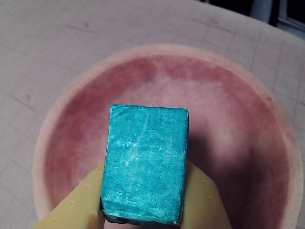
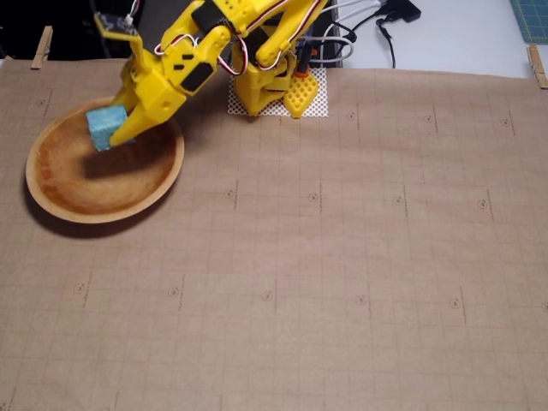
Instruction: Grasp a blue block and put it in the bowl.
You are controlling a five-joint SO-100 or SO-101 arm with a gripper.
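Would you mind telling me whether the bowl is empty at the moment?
Empty: the bowl shows only bare wood inside; the blue block is held above it between the fingers.

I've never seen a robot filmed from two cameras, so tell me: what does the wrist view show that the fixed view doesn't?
Only the wrist view shows, up close, the blue block's scuffed face and the yellow fingers pressed on both its sides. Only the fixed view shows the yellow arm, its base, the cables and the gridded brown mat. Both show the gripper holding the block over the wooden bowl.
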